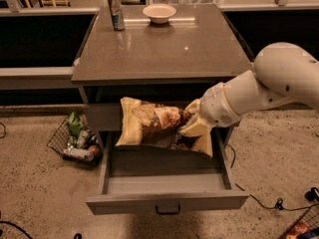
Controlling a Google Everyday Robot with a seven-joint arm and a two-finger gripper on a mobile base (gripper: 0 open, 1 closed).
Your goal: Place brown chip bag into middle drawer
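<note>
The brown chip bag (152, 124), dark brown in the middle with pale yellow ends, hangs just above the back of the open middle drawer (167, 200), in front of the cabinet's upper front. My gripper (195, 122) holds the bag by its right end; my white arm reaches in from the right. The fingers show, closed on the bag. The drawer's grey tray is pulled out towards the camera, with a small dark handle on its front panel.
On the cabinet top (159, 51) stand a can (115, 11) and a white bowl (159, 13) at the back. A wire basket with packets (77, 141) lies on the floor to the left. Cables (279, 203) lie on the floor at the right.
</note>
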